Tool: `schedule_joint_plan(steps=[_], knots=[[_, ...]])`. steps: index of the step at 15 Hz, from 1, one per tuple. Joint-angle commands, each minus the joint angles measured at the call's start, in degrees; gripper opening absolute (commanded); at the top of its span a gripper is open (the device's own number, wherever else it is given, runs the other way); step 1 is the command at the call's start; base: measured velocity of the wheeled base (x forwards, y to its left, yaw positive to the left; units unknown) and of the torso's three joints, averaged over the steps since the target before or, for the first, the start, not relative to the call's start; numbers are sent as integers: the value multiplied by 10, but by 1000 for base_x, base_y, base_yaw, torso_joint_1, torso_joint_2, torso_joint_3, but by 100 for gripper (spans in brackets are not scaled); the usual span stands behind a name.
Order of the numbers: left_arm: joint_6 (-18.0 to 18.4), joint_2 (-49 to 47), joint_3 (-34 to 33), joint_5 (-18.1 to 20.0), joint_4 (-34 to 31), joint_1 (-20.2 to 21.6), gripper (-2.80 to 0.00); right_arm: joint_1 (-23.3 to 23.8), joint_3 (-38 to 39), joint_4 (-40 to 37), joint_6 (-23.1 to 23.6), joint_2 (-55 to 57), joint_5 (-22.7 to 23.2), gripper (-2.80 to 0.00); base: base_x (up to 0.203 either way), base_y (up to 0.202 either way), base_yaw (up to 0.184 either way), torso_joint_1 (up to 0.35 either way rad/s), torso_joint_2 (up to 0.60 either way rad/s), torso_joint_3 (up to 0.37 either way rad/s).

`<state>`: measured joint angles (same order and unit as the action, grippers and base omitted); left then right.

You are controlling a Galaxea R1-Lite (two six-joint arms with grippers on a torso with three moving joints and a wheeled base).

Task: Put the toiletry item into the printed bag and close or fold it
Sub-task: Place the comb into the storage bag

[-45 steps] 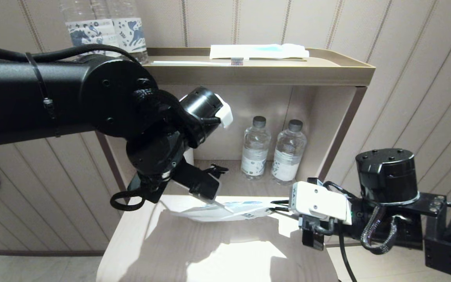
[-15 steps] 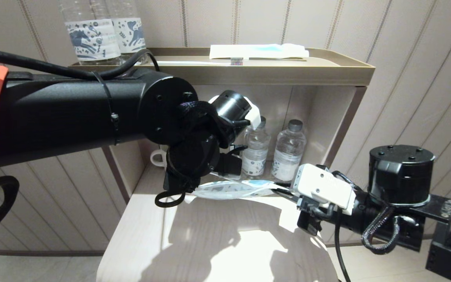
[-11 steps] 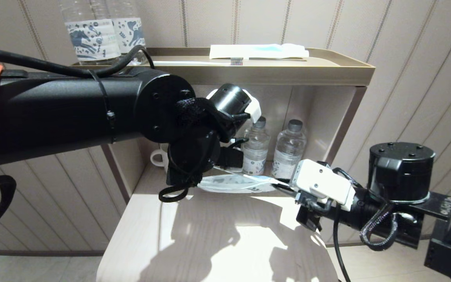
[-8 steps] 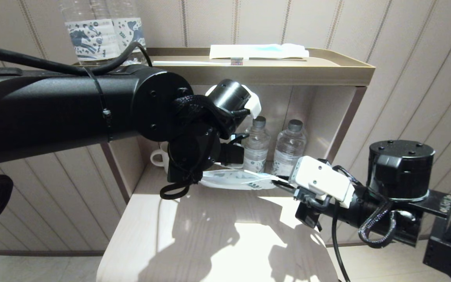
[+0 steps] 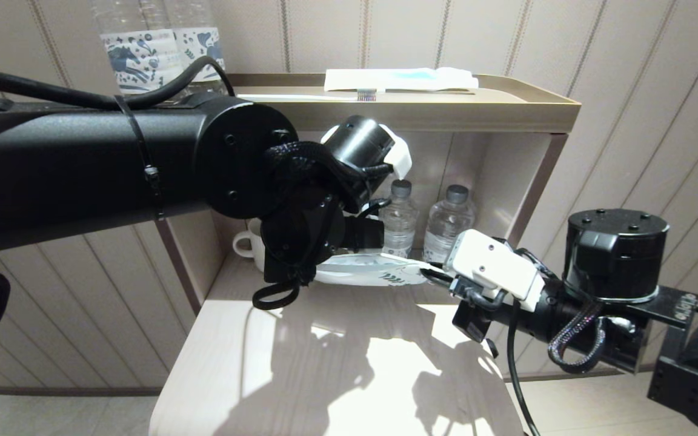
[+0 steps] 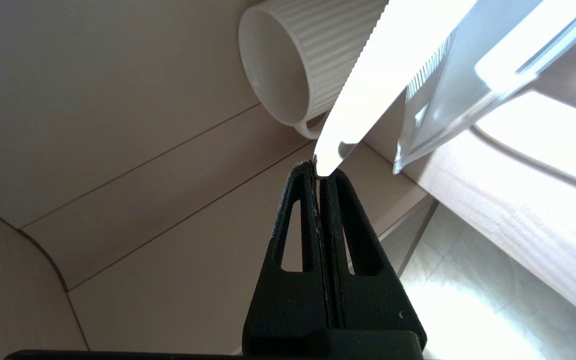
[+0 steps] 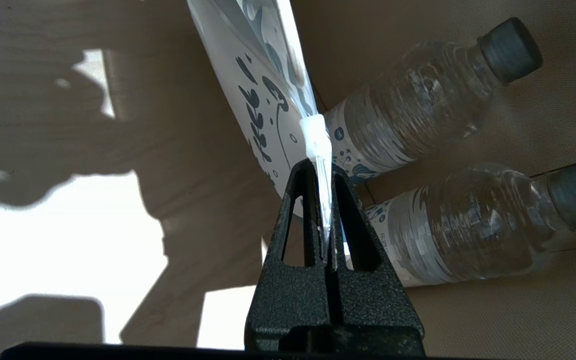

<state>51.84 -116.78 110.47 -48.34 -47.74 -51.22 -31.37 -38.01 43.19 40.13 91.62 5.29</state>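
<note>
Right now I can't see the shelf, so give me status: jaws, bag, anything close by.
Left gripper shut on the white toiletry item, right gripper shut on one end of the printed bag. Bag held off the tabletop. Two water bottles and a white mug close behind.

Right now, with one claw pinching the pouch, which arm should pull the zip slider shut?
Right, probably. The right claw is shut beside the white slider of the white semi-translucent leaf-printed zip pouch; the left claw holds the white toiletry item.
</note>
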Motion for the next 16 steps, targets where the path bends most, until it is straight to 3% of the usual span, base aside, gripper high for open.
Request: schedule_joint_plan(steps=[1,7,11,15,16], knots=[[1,2,0,-4,-2,-5,-280,0,-2,2,2,4,-1,-280,0,0,0,0,0,0],[-7,4,0,-7,-8,-17,-280,1,-10,2,-1,5,-2,-280,0,0,0,0,0,0],[-42,4,0,-6,-3,-15,-280,2,-14,1,-4,12,-2,-280,0,0,0,0,0,0],[-114,6,0,23,-7,8,-280,14,-27,1,-6,28,0,-280,0,0,0,0,0,0],[-156,9,0,44,-11,12,-280,20,-32,1,-9,34,2,-280,0,0,0,0,0,0]])
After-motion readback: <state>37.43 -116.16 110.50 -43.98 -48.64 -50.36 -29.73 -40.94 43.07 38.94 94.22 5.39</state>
